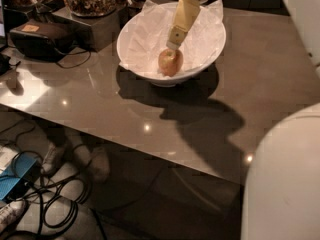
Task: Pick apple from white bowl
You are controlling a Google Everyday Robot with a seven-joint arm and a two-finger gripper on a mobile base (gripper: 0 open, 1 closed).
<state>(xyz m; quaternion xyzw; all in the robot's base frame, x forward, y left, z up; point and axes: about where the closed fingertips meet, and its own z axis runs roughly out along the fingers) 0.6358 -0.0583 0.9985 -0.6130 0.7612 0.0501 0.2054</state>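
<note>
One table (pixel 280 59) carries the white bowl (pixel 200 70). My gripper (pixel 173 45) hangs inside it, just above the apple (pixel 170 62) on the bowl's floor; its opening state I cannot tell. The apple is likely firm, light and smooth: grasp across its widest sides.

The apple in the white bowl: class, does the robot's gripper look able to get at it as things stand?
Probably yes. The gripper hangs inside the white bowl, its tip just above the apple, which lies uncovered on the crinkled paper. Nothing stands between them.
</note>
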